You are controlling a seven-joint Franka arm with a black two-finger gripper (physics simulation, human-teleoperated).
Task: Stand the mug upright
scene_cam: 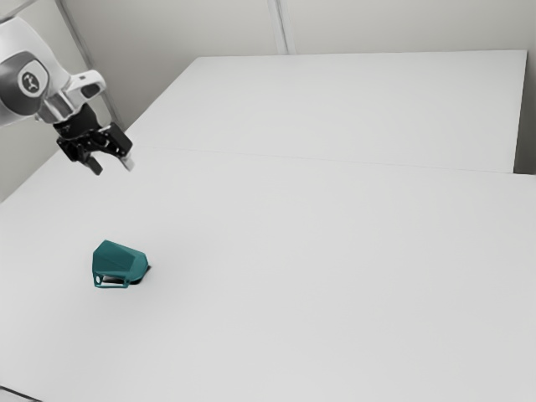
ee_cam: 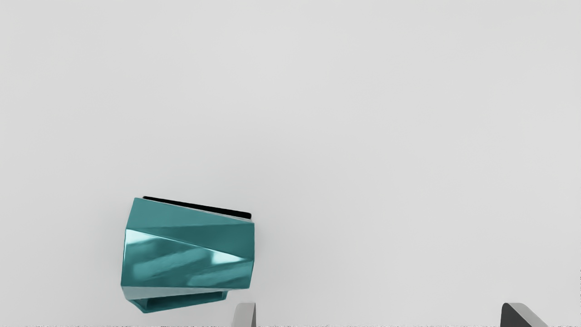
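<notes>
There's room to pass over the table point(scene_cam: 335, 251) toward the exterior view's right; one obstacle — the mug point(scene_cam: 117, 260) (on its side) — lies lower than the gripper point(scene_cam: 112, 167).

Table point(scene_cam: 335, 251): white, smooth and broad, its surface pale grey in the wrist view. A thin seam point(scene_cam: 293, 157) crosses it; beyond the seam, the far section stops short of the near one at the exterior view's right. Back wall point(scene_cam: 402, 25): light grey, bearing an upright strip point(scene_cam: 282, 29). Side wall point(scene_cam: 18, 163): pale, at the exterior view's left, with a darker band point(scene_cam: 75, 38) towards the back wall. Lighting: soft, mostly even.
</notes>
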